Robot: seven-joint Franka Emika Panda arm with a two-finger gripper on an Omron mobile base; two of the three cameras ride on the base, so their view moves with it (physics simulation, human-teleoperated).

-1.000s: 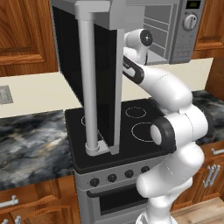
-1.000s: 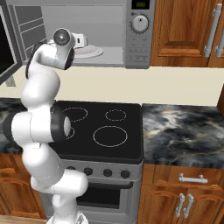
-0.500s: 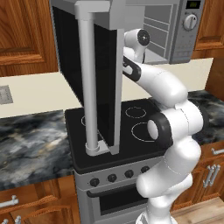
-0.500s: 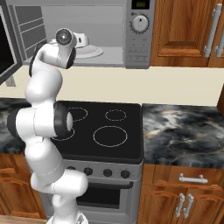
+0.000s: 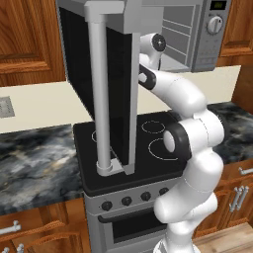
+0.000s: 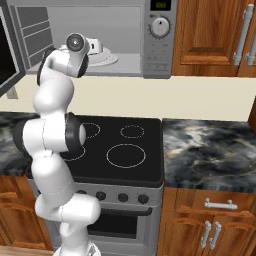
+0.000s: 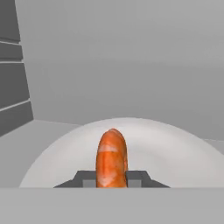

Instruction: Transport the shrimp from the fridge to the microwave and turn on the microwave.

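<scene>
Microwave (image 6: pixel 150 35) mounted up between wooden cabinets (image 6: pixel 210 35), door (image 5: pixel 106 84) swung fully open toward the left base camera, bar handle (image 5: pixel 99 94) facing out. Control panel with round knob (image 6: pixel 160 26) on the right side. Below it: black-topped stove (image 6: pixel 125 150) with oven, dark marble desk (image 6: pixel 210 155) on both sides. Arm (image 6: pixel 55 135) reaches up from the base into the microwave cavity. White round plate (image 7: pixel 175 153) sits on the cavity floor. Gripper (image 7: pixel 112 178) is inside the cavity over the plate, fingers clamped on the shrimp (image 7: pixel 112 157). Shrimp is orange, pointing away from the hand camera, over the plate's near half; can't tell whether it touches the plate.
</scene>
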